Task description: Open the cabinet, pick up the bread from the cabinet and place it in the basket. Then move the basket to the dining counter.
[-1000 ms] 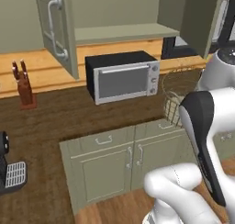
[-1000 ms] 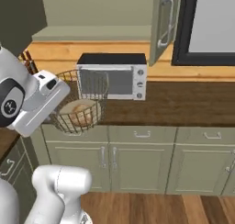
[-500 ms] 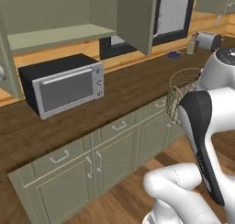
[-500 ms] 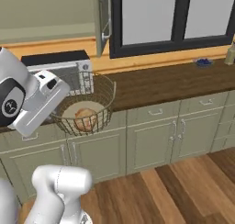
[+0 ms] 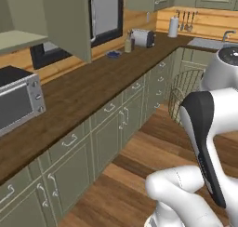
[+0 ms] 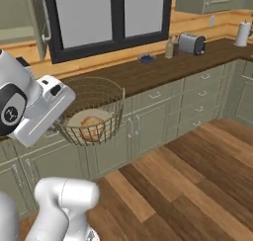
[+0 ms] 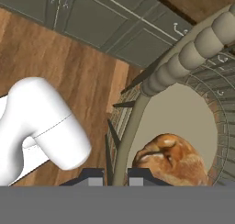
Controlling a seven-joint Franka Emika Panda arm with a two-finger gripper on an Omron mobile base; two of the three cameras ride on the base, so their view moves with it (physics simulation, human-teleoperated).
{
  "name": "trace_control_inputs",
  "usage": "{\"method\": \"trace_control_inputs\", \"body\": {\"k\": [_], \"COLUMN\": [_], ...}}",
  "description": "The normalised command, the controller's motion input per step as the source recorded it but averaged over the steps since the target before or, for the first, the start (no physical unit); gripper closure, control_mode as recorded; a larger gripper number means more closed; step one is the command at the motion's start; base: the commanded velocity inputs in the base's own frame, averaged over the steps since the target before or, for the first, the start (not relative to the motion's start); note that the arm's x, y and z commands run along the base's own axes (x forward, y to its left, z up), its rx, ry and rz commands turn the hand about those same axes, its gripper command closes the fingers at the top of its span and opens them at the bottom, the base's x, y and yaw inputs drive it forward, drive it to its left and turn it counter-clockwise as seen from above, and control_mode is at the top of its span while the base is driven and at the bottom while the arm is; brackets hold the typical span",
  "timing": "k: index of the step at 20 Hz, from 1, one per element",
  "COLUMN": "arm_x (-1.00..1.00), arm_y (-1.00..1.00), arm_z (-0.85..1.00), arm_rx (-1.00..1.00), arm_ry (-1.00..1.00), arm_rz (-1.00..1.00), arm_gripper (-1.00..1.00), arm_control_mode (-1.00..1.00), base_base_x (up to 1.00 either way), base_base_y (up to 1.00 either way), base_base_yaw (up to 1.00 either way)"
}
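Observation:
My gripper (image 7: 114,175) is shut on the rim of the wire basket (image 7: 183,58), which hangs in the air over the wooden floor. The golden-brown bread (image 7: 172,161) lies on the basket's pale bottom. In the right base view the basket (image 6: 101,94) sits beside my white hand with the bread (image 6: 90,129) inside it. The left base view shows the basket (image 5: 186,91) partly hidden behind my arm. The cabinet (image 5: 69,21) stands open at the upper left, and its door edge (image 6: 24,13) also shows. The dining counter is out of view.
A long dark wood counter (image 5: 93,89) over green base cabinets runs along the wall. On it stand a microwave (image 5: 16,103), a toaster (image 6: 191,43) and a paper towel roll (image 5: 173,26). Open wooden floor (image 6: 197,176) lies to the right.
The whole picture has swung right along the counter, so the base has turned. The microwave slid off to the left. The basket with the bread stays in my grip.

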Motion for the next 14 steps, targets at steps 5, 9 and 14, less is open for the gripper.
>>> {"method": "trace_control_inputs", "body": {"k": [5, 9, 14], "arm_x": [0.0, 0.0, 0.0], "arm_y": [0.0, 0.0, 0.0], "arm_z": [0.0, 0.0, 0.0], "arm_rx": [0.0, 0.0, 0.0], "arm_ry": [0.0, 0.0, 0.0], "arm_rz": [0.0, 0.0, 0.0], "arm_gripper": [1.0, 1.0, 1.0], "arm_control_mode": [1.0, 1.0, 1.0], "base_base_x": [0.0, 0.0, 0.0], "base_base_y": [-0.6, -0.58, -0.6], "base_base_yaw": [-0.51, -0.52, -0.54]}}
